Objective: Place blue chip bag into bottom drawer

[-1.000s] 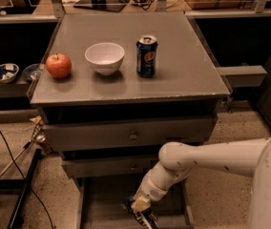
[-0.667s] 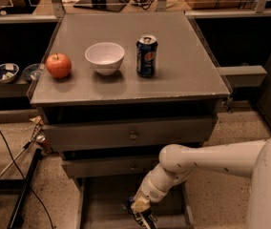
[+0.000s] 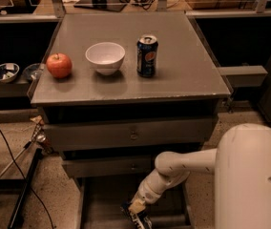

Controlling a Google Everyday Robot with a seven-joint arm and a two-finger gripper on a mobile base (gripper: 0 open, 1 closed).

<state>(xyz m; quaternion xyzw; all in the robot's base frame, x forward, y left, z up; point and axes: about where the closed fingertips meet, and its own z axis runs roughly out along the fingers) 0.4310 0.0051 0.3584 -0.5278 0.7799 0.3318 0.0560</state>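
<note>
Arm comes in from the white robot body at lower right of frame, elbow bent below the cabinet front, and reaches down-left. gripper (image 3: 136, 213) sits at bottom centre of frame, low inside the open bottom drawer (image 3: 104, 202), just above its floor. Gripper is closed; its tip merges with a dark shape at the frame edge. That small dark, crumpled shape with pale marks right at the tip looks like the blue chip bag (image 3: 140, 221); it's in the drawer at the gripper end, partly cut off by the bottom edge, and I can't tell if it's resting on the floor or held off it. Bottom drawer is pulled out toward the camera, with the flat grey floor showing left of the arm. Above it, the middle drawer (image 3: 111, 167) and top drawer (image 3: 126, 135) are both closed, with small knobs at centre. On the counter (image 3: 188, 75), in a row from left to right and well apart: red apple (image 3: 59, 65), white bowl (image 3: 105, 57), upright Pepsi can (image 3: 147, 56). All three are upright, toward the upper left and centre of the frame.
</note>
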